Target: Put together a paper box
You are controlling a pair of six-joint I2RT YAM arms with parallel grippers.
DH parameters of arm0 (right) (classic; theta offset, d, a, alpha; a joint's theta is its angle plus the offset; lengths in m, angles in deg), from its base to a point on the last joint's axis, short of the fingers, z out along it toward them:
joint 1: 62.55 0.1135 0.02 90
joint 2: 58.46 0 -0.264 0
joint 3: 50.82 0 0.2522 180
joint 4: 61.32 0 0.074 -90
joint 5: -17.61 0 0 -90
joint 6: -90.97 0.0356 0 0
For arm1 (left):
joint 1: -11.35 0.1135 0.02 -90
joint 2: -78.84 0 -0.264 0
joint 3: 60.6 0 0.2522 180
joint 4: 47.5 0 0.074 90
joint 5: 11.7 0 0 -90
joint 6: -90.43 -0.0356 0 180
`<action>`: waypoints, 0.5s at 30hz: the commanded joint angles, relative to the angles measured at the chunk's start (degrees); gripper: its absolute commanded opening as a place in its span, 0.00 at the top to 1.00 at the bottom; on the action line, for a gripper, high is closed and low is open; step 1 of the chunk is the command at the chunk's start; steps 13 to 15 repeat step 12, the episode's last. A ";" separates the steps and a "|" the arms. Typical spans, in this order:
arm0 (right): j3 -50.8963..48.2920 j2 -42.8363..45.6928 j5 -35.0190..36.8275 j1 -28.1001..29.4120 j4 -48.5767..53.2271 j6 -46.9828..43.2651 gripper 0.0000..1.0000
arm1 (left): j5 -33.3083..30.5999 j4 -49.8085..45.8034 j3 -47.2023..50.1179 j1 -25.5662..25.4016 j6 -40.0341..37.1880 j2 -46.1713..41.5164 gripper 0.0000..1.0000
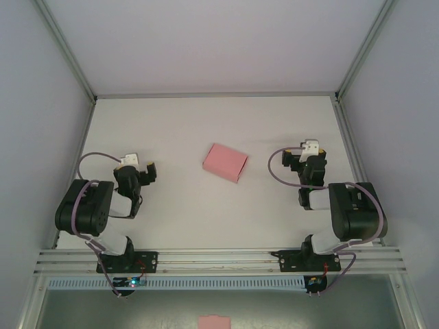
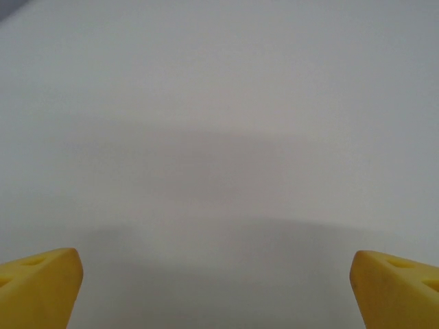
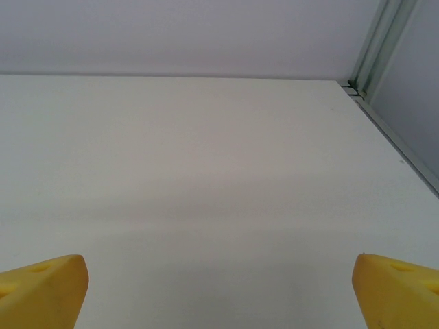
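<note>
The paper box [image 1: 225,162] is a small low pink rectangular box lying slightly askew on the white table, near its middle. My left gripper [image 1: 135,166] hangs to the left of the box, well apart from it, and its yellow fingertips [image 2: 41,284] stand wide with bare table between them. To the right of the box, about the same distance off, my right gripper [image 1: 312,154] is also open, with its yellow fingertips [image 3: 42,288] spread over bare table.
White walls enclose the table [image 1: 206,123] on three sides, with a metal frame post [image 3: 377,48] at the far right corner. A small pink paper scrap [image 1: 213,321] lies below the table's front rail [image 1: 219,259].
</note>
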 commanded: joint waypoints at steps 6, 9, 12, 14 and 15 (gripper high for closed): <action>0.75 0.47 -2.12 0.35 -0.45 1.15 0.02 | 0.13 -1.03 -7.33 0.58 -1.55 -0.40 0.00; 0.91 0.42 -2.15 0.38 -0.28 1.17 0.02 | -0.05 -2.65 -7.78 0.52 -1.70 -0.76 0.00; 0.80 0.49 -2.12 0.40 -0.28 1.15 0.02 | -0.01 -4.29 -8.04 0.48 -1.52 -1.30 0.00; 0.80 0.49 -2.12 0.40 -0.28 1.15 0.02 | -0.01 -4.29 -8.04 0.48 -1.52 -1.30 0.00; 0.80 0.49 -2.12 0.40 -0.28 1.15 0.02 | -0.01 -4.29 -8.04 0.48 -1.52 -1.30 0.00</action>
